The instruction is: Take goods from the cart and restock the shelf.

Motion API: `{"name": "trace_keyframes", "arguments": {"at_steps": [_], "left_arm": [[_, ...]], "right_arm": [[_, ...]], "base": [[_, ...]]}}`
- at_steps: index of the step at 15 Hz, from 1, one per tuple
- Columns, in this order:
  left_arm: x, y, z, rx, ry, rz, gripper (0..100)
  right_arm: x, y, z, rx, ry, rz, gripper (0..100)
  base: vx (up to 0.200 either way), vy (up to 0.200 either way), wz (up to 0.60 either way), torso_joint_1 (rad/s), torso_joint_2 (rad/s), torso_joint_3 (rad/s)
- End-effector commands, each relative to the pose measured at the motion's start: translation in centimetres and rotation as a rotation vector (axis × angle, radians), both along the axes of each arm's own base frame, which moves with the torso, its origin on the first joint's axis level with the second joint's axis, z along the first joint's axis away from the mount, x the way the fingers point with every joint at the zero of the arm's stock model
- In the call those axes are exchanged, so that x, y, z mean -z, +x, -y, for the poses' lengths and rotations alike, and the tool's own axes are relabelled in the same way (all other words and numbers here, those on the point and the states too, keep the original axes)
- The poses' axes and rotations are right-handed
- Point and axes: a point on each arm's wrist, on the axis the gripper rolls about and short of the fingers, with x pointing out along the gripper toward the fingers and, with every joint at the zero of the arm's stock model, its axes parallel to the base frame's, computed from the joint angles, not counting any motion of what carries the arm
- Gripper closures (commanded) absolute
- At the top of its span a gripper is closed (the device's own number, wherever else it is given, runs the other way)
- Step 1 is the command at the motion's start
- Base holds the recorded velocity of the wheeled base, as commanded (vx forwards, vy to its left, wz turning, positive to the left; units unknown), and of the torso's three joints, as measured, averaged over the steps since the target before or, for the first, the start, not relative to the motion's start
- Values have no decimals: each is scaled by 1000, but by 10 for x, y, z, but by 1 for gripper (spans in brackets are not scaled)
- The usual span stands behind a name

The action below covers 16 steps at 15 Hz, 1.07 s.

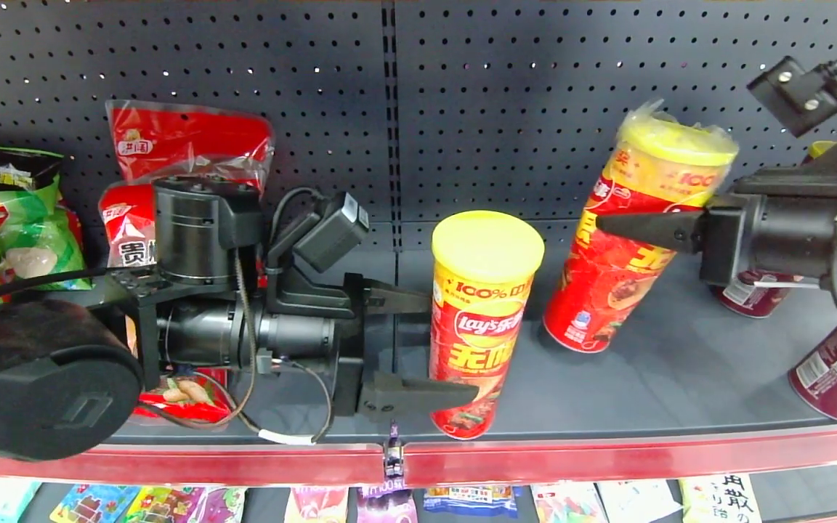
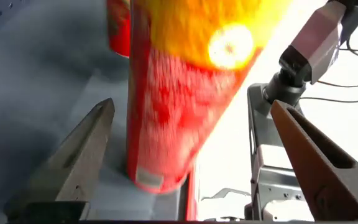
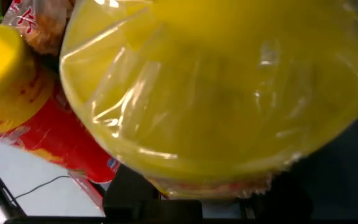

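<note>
A red cardboard chip canister with a yellow plastic lid [image 1: 482, 319] is seen standing upright on the dark grey metal shelf deck [image 1: 680, 378], close behind the red front edge [image 1: 607, 456]. The left gripper [image 1: 453, 346] is spread wide about this upright canister, one finger behind it and one before it. In the left wrist view a gap is seen on either side, so nothing is gripped.

To the right of the upright canister and a little farther back, a second red canister, its yellow lid wrapped in clear film [image 1: 611, 290], is clamped about its upper half by the right gripper [image 1: 633, 221]. Its long axis is tilted. The base lies nearer the upright canister, at or just above the deck; contact cannot be told. The lid leans away to the right.

The coming move is judged to turn on this tilt, since the lid must be swung back toward the upright canister until the base can be set flat. Bare deck is seen between the two canisters, so room there is judged sufficient. Beyond the tilted one, dark maroon cans [image 1: 836, 370] crowd the far side.
</note>
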Motion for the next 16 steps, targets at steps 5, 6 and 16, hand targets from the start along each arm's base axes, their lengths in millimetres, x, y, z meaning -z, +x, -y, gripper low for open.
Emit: {"name": "trace_keyframes", "arguments": {"at_steps": [5,6,16], "left_arm": [[0,-14,-24,-43,3,-4,0],[3,-20,-34,-69,11,-12,0],[5,-29,-68,-195,20,-14,0]], "right_arm": [[4,58,-28,-11,-12,-24,100],[3,72,-36,-45,-2,-18,100],[23,94,-63,-96,-24,-64,100]], "base": [[0,0,0,0,0,0],[0,0,0,0,0,0],[0,0,0,0,0,0]]}}
